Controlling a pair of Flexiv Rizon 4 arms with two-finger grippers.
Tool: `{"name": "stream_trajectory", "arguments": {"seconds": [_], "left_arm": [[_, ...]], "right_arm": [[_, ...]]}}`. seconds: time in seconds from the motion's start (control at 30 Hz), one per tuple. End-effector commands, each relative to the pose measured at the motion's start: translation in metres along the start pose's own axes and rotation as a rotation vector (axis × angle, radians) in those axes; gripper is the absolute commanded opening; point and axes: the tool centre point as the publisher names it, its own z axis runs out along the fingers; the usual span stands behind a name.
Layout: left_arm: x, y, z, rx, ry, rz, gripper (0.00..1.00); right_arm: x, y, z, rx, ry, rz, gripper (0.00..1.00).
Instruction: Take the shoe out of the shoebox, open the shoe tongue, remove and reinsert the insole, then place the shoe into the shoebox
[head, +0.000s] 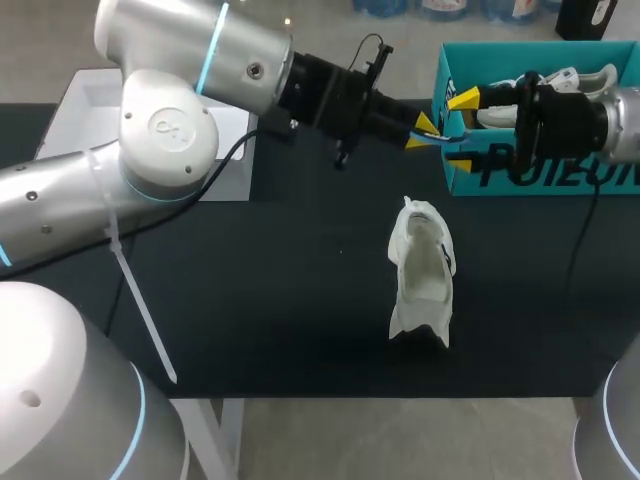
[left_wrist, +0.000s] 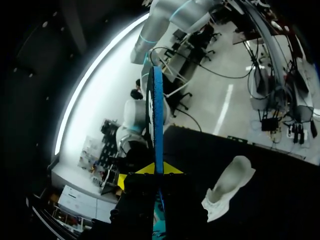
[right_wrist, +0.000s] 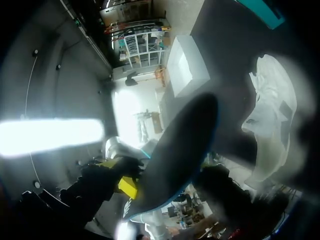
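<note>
The left gripper (head: 426, 128) pinches the insole (left_wrist: 158, 115); the right gripper (head: 461, 128) is open and does not hold it.

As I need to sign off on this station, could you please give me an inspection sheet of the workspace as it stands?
Surface: black table, no spills seen.
Job's things: white shoe rests on the table, outside the teal shoebox; blue insole is out of the shoe, held in the air near the box.
Clutter: white flat tray at the far left, behind the left arm.
Tools: left tool shut on the insole; right tool close by it, open, not gripping it.
Cables: black cable loops along the left arm; another hangs from the right arm over the table.
Surroundings: nothing seen reaching over the table.
</note>
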Motion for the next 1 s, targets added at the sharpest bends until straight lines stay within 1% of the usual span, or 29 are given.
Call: {"name": "stream_trajectory", "arguments": {"seconds": [0.03, 0.17, 0.37, 0.63, 0.67, 0.7, 0.73, 0.8, 0.83, 0.9, 1.0], "left_arm": [[0.001, -0.003, -0.001, -0.005, 0.000, 0.000, 0.00], [0.001, -0.006, 0.001, -0.003, 0.004, 0.002, 0.00], [0.002, -0.011, -0.003, -0.003, 0.008, -0.001, 0.00], [0.014, -0.013, -0.010, 0.014, 0.022, -0.057, 0.00], [0.016, -0.013, -0.010, 0.021, 0.032, -0.070, 0.45], [0.018, -0.014, -0.010, 0.030, 0.040, -0.072, 1.00], [0.020, -0.015, -0.011, 0.037, 0.052, -0.083, 1.00], [0.024, -0.016, -0.017, 0.078, 0.069, -0.115, 1.00], [0.026, -0.016, -0.021, 0.081, 0.092, -0.135, 1.00], [0.027, -0.016, -0.032, 0.108, 0.130, -0.169, 1.00], [0.023, -0.017, -0.053, 0.109, 0.213, -0.197, 1.00]], "right_arm": [[0.000, 0.001, 0.001, 0.000, -0.002, 0.001, 0.00], [0.000, 0.001, 0.001, 0.000, -0.002, 0.001, 0.00], [0.000, 0.001, 0.001, 0.000, -0.002, 0.001, 0.00], [0.000, 0.001, 0.001, 0.000, -0.002, 0.001, 0.00], [0.000, 0.001, 0.001, 0.000, -0.002, 0.001, 0.00], [0.000, 0.001, 0.001, 0.000, -0.002, 0.001, 0.00], [0.000, 0.001, 0.001, 0.000, -0.002, 0.001, 0.00], [0.000, 0.001, 0.001, 0.000, -0.002, 0.001, 0.00], [0.000, 0.001, 0.001, 0.000, -0.002, 0.001, 0.00], [0.000, 0.001, 0.001, 0.000, -0.002, 0.001, 0.00], [0.000, 0.001, 0.001, 0.000, -0.002, 0.001, 0.00]]}}
